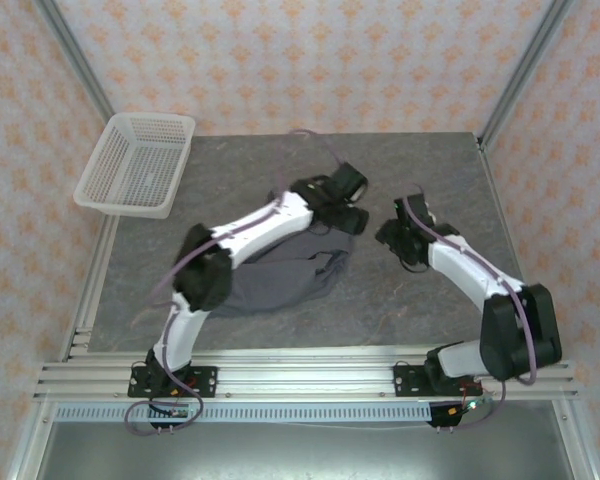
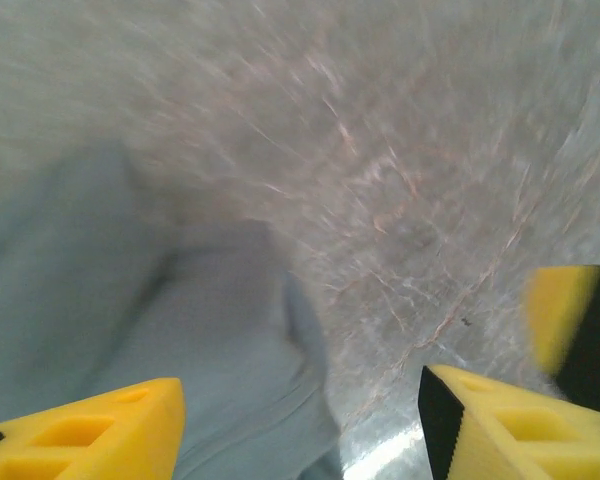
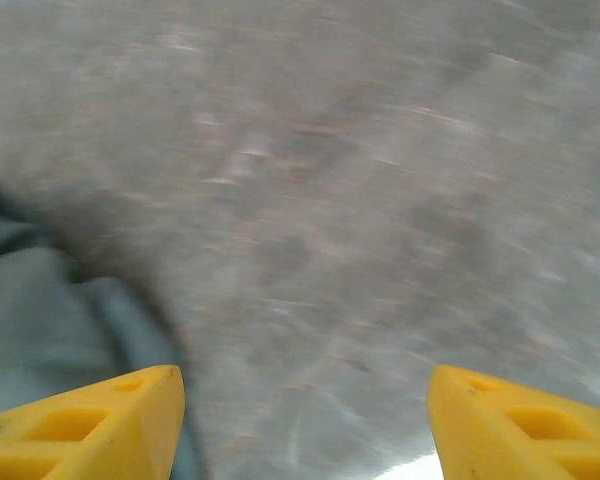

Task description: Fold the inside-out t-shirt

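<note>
The inside-out t-shirt (image 1: pixel 280 272) lies bunched in a dark slate-grey heap on the table's middle left, partly under my left arm. My left gripper (image 1: pixel 348 205) hovers past the heap's far right edge. In the left wrist view this gripper (image 2: pixel 300 430) is open, with the shirt (image 2: pixel 180 330) lying below its left finger and bare table under the right one. My right gripper (image 1: pixel 395 240) is just right of the shirt. In the right wrist view it (image 3: pixel 305 430) is open over bare table, with a fold of the shirt (image 3: pixel 40 310) at the left.
A white mesh basket (image 1: pixel 135 165) sits at the table's far left corner. The grey marbled table (image 1: pixel 420 170) is bounded by metal frame posts at the back corners. A yellow and black finger (image 2: pixel 570 320) of the other gripper shows at the right of the left wrist view.
</note>
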{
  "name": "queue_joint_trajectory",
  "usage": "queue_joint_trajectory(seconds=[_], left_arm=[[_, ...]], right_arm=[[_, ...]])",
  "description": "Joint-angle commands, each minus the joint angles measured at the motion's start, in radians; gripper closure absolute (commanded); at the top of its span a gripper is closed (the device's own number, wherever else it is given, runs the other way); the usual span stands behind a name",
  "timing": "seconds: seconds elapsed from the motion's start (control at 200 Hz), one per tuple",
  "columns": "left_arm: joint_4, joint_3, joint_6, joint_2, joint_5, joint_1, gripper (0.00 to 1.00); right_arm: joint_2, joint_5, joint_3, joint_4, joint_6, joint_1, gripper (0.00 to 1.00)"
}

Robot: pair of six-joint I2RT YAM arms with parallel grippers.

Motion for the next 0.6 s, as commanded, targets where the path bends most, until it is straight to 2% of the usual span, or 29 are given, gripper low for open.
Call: queue_joint_trajectory(seconds=[0.0, 0.12, 0.2, 0.22, 0.265, 0.285, 0.345, 0.425, 0.59], left_arm=[[-0.144, 0.132, 0.066, 0.083, -0.032, 0.011, 0.36], [-0.206, 0.232, 0.072, 0.189, -0.081, 0.011, 0.36], [-0.227, 0.247, 0.065, 0.206, -0.14, 0.01, 0.48], [-0.229, 0.246, 0.065, 0.202, -0.157, 0.009, 0.58], [-0.236, 0.243, 0.065, 0.192, -0.186, 0.008, 0.9], [-0.237, 0.24, 0.065, 0.185, -0.195, 0.01, 1.0], [-0.236, 0.238, 0.072, 0.159, -0.19, 0.011, 1.0], [-0.234, 0.25, 0.068, 0.098, -0.112, 0.022, 1.0], [-0.141, 0.3, 0.012, -0.114, 0.314, 0.07, 1.0]], right_arm=[[-0.174, 0.037, -0.058, -0.061, 0.072, -0.039, 0.34], [-0.281, 0.054, -0.085, -0.089, 0.058, -0.046, 0.34], [-0.296, 0.048, -0.073, -0.108, 0.052, -0.047, 0.34], [-0.297, 0.045, -0.068, -0.111, 0.053, -0.047, 0.34], [-0.295, 0.037, -0.059, -0.111, 0.055, -0.046, 0.35], [-0.295, 0.032, -0.056, -0.106, 0.06, -0.046, 0.35], [-0.293, 0.022, -0.052, -0.088, 0.073, -0.046, 0.35], [-0.288, 0.021, -0.041, -0.069, 0.085, -0.047, 0.35], [-0.272, 0.046, 0.001, -0.075, 0.068, -0.046, 0.35]])
